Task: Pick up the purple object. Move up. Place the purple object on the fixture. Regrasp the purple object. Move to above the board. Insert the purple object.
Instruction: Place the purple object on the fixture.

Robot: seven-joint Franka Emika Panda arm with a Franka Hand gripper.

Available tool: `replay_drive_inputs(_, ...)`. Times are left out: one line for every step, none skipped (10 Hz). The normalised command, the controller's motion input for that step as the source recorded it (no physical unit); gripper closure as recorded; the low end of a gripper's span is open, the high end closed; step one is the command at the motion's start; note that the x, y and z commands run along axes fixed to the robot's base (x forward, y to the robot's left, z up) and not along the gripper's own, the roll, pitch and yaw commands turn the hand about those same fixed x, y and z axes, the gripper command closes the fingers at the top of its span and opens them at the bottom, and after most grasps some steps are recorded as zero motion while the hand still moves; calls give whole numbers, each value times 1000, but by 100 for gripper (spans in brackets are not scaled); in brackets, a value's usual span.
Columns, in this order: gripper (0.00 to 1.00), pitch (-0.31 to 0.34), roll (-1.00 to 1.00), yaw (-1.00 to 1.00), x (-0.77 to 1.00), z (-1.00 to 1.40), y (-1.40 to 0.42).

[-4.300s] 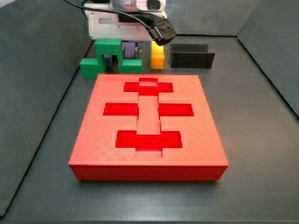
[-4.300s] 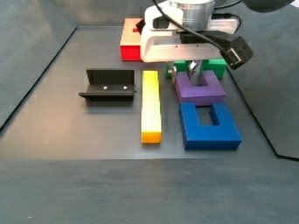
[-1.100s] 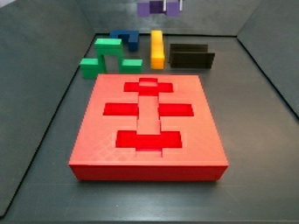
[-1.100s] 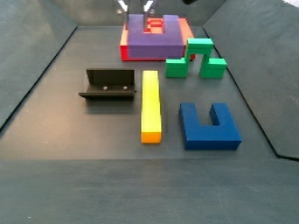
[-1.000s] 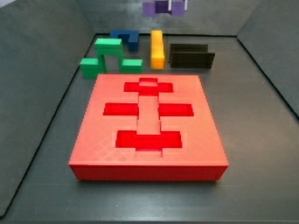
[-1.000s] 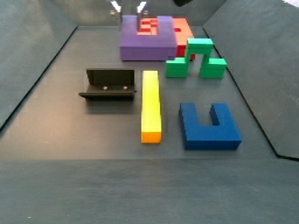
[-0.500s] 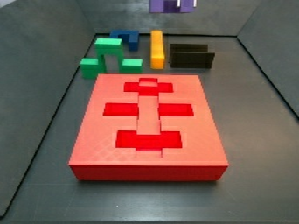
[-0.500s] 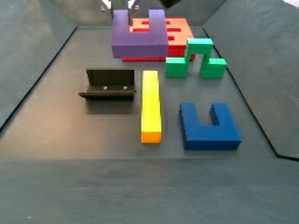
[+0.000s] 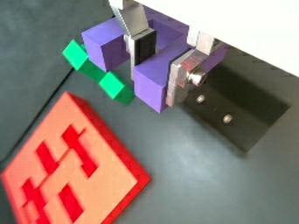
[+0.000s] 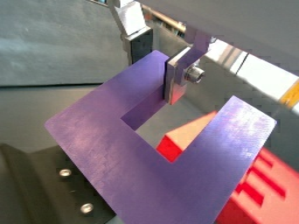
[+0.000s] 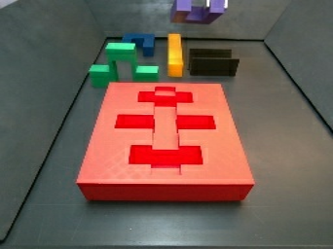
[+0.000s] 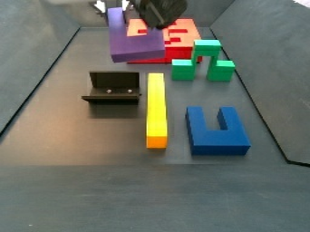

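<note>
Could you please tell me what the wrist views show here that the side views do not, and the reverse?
Only the wrist views show up close the gripper with its silver fingers closed on the purple object, held clear above the floor. Only the side views show the yellow bar and the blue block lying on the floor. Both show the purple object, the board, the fixture and the green blocks.

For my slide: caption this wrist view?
Gripper holds the purple object aloft above the fixture, red board below.

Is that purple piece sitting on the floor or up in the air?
In the air: the claw grips the purple object high above the fixture.
</note>
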Motion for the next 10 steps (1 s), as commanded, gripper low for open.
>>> replay_drive_inputs(100, 286, -554, -26, 577, -286, -49)
replay_drive_inputs(100, 54, -943, -46, 654, -103, 0)
replay_drive_inputs(100, -94, -1000, -20, 414, -49, 0)
replay_drive_inputs(100, 0, -720, 0, 374, 206, 46)
replay_drive_inputs(100, 177, -460, 57, 383, 589, 37)
replay_drive_inputs(100, -140, -471, 194, 317, 371, 0)
replay_drive_inputs(100, -500, -194, 154, 371, 69, 0)
replay_drive_inputs(100, -569, -9, 63, 351, -11, 0)
replay_drive_inputs(100, -580, 231, 0, 317, -131, 0)
replay_drive_inputs(100, -620, 500, -183, 220, -40, -29)
